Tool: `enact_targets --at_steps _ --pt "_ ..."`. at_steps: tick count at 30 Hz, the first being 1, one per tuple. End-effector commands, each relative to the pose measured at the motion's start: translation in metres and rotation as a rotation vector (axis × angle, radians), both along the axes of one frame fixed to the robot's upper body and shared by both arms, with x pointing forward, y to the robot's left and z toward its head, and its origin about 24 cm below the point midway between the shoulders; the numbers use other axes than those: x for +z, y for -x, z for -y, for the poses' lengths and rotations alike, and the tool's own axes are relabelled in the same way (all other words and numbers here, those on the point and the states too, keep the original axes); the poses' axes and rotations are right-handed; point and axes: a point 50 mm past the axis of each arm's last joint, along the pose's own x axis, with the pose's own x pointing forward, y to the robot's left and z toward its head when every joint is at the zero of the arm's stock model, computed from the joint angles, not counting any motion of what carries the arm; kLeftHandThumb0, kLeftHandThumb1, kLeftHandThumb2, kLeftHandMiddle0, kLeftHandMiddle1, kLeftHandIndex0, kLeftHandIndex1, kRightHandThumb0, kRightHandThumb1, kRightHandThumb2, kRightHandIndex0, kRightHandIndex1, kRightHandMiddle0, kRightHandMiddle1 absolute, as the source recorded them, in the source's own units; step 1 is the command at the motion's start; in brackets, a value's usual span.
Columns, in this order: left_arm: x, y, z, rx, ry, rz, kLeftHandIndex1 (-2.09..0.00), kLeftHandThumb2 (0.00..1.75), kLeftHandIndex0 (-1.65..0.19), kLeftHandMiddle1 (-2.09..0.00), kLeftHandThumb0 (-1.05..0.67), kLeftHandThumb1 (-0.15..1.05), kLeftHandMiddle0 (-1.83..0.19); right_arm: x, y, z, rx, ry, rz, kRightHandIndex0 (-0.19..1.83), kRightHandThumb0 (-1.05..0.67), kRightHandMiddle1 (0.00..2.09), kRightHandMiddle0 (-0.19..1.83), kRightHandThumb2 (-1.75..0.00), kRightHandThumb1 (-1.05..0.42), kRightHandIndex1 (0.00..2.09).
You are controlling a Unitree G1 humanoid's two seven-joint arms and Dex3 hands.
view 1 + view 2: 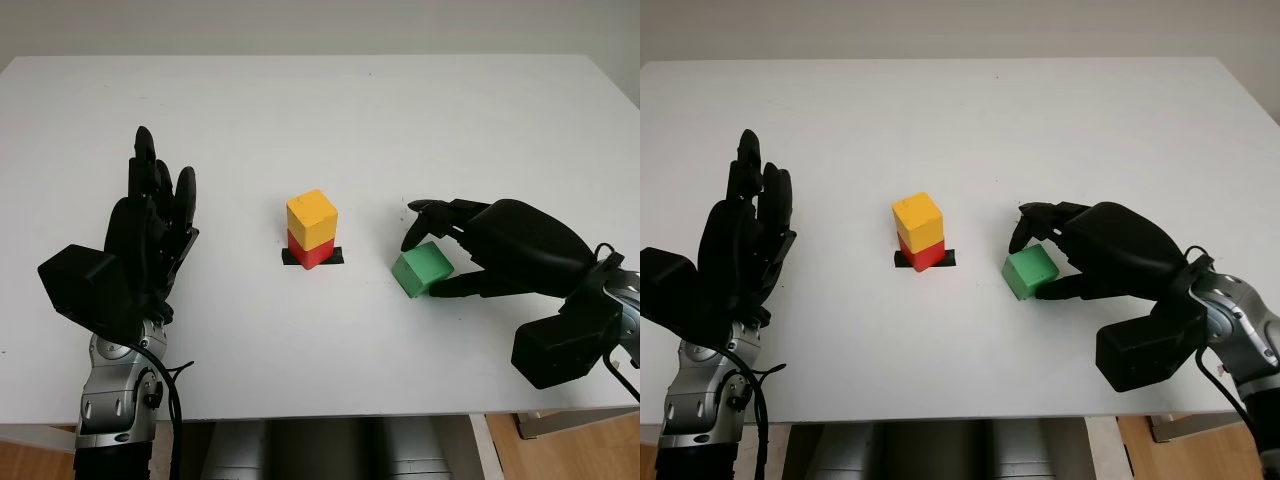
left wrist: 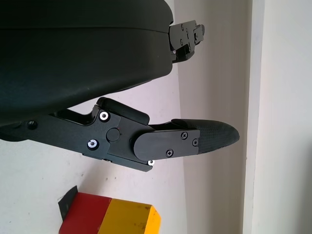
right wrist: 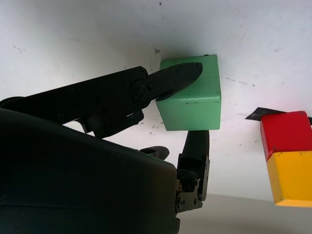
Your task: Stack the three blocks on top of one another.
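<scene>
A yellow block (image 1: 311, 215) sits on a red block (image 1: 312, 250) at the table's middle, on a black mark (image 1: 336, 257). To their right a green block (image 1: 424, 266) lies on the table, turned at an angle. My right hand (image 1: 426, 264) is curled around it: two fingers (image 3: 178, 73) press its far side and the thumb (image 3: 196, 144) its near side. The green block (image 3: 192, 100) stands about a block's width apart from the stack. My left hand (image 1: 150, 215) is open at the table's left, well clear of the stack (image 2: 112, 219).
The white table (image 1: 320, 110) stretches wide behind the blocks. Its front edge runs close below both forearms, and wooden floor shows under it.
</scene>
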Motion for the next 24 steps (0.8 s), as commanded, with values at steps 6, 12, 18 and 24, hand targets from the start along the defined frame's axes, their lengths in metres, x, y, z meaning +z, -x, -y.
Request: enact_targets --at_steps 6,12,18,24 --pt "0.003 -0.001 0.001 -0.002 0.000 0.024 -0.06 0.46 0.15 -0.04 -0.68 1.05 0.19 0.022 -0.004 -0.001 0.007 -0.189 -0.040 0.29 -0.33 1.52 0.02 -0.14 -1.05 0.04" --pt "0.003 -0.001 0.001 -0.001 -0.002 0.016 -0.06 0.45 0.15 -0.04 -0.68 1.05 0.19 0.076 -0.013 -0.002 0.028 -0.325 -0.016 0.35 -0.35 1.41 0.11 -0.07 -1.04 0.06" --pt "0.002 -0.002 0.002 -0.008 0.006 0.019 -0.06 0.45 0.15 -0.04 -0.68 1.05 0.19 0.139 -0.030 -0.016 0.066 -0.307 0.013 0.43 -0.35 1.22 0.39 -0.05 -0.96 0.08" --pt "0.001 -0.004 0.005 -0.009 0.003 0.019 -0.06 0.48 0.15 -0.05 -0.67 1.05 0.18 0.178 -0.047 -0.045 0.115 -0.263 -0.006 0.54 -0.33 1.01 0.63 -0.04 -0.87 0.09"
